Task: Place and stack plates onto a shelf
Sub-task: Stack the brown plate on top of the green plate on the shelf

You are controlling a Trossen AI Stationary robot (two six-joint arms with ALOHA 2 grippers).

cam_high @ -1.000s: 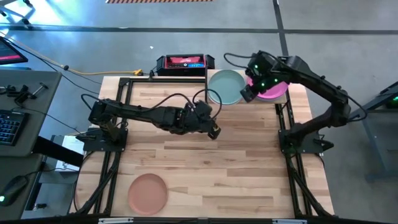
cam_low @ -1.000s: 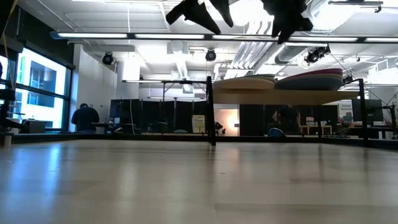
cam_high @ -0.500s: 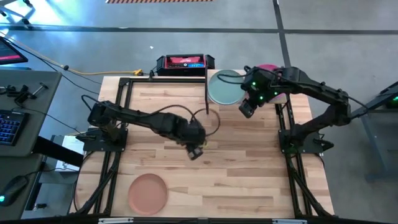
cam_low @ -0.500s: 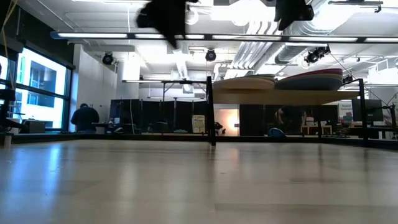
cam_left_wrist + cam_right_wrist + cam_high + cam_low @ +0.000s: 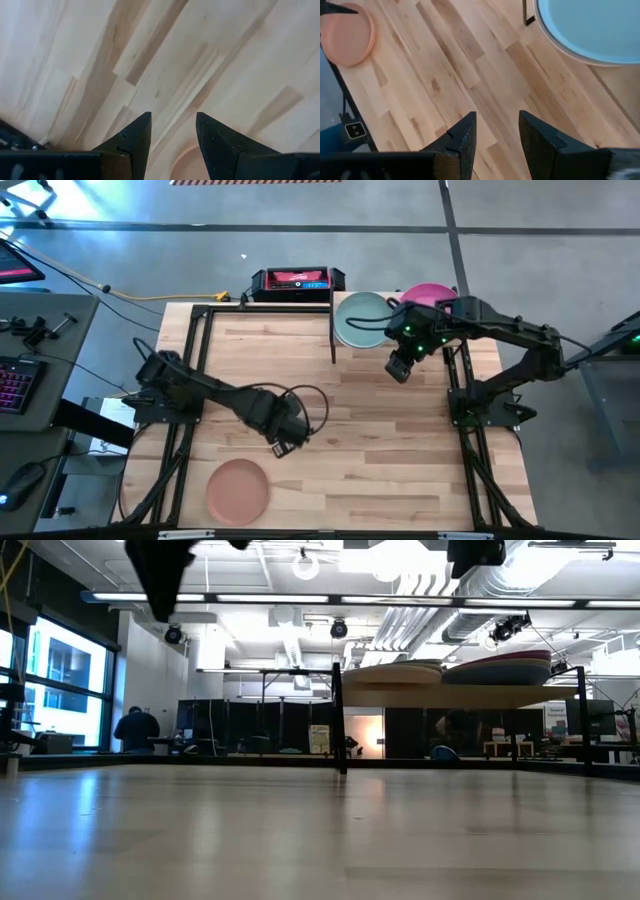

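At the lower left of the high view a terracotta plate (image 5: 238, 487) lies flat on the wooden tabletop (image 5: 390, 450). Just above and right of it, near the frame's centre, the left gripper (image 5: 281, 447) hangs empty, fingers parted with bare wood between them. Farther up, right of centre, the right gripper (image 5: 398, 369) is likewise parted and empty, just below the shelf (image 5: 470, 695). On the shelf at top centre lie a pale blue plate (image 5: 362, 320) and a magenta plate (image 5: 428, 294).
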